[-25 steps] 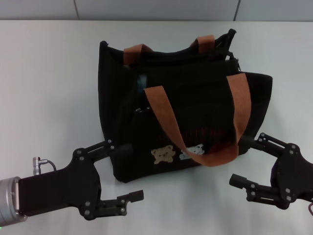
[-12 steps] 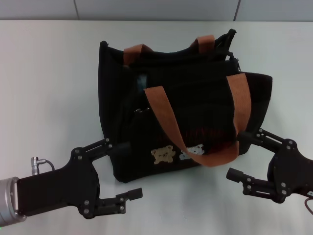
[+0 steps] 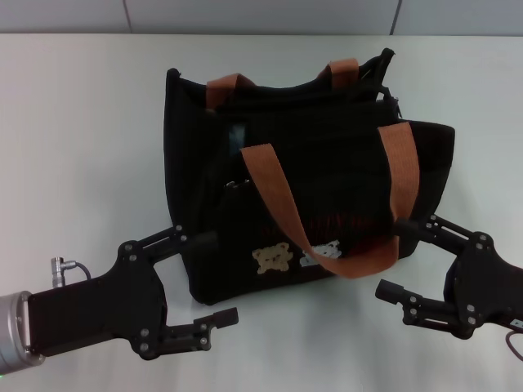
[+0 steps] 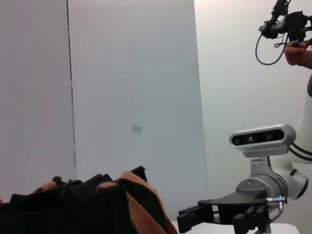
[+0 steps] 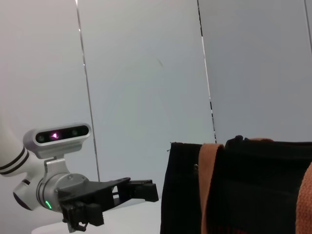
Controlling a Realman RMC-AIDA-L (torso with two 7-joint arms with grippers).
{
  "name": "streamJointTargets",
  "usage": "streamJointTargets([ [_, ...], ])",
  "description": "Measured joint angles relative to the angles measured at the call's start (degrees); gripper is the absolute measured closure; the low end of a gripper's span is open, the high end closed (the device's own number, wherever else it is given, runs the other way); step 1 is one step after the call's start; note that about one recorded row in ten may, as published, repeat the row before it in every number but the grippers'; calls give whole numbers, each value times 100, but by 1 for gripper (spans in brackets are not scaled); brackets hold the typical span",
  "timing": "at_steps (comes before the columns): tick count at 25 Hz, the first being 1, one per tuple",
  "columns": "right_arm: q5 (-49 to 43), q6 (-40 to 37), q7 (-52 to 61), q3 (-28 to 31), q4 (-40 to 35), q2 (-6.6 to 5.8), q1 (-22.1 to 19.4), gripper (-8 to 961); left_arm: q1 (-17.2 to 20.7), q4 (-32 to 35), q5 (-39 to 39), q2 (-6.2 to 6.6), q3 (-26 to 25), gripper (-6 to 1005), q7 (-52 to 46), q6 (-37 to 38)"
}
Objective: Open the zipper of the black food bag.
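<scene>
The black food bag [image 3: 310, 175] stands upright in the middle of the white table, with two orange-brown handles [image 3: 274, 192] and bear patches low on its front. Its zipper [image 3: 286, 91] runs as a dark seam along the top between the handles; I cannot make out the pull. My left gripper [image 3: 225, 277] is open at the bag's near left bottom corner, one finger against the bag's side and the other in front of it. My right gripper [image 3: 391, 256] is open at the near right bottom corner, beside the drooping handle loop. Nothing is held.
A short pocket zipper [image 3: 235, 184] sits on the bag's front. The white table [image 3: 82, 147] extends on both sides to a grey wall behind. In the left wrist view, the bag top [image 4: 73, 204] and right gripper [image 4: 195, 219] show.
My right gripper has edged left and slightly up, closer to the bag's right corner. The left gripper has shifted only a little. The bag has not moved.
</scene>
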Motion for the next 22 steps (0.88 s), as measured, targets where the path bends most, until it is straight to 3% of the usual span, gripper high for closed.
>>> streamJointTargets([
  [22, 8, 135, -47, 8, 102, -12, -29, 128, 19, -9, -163, -6, -8, 170, 8, -15],
])
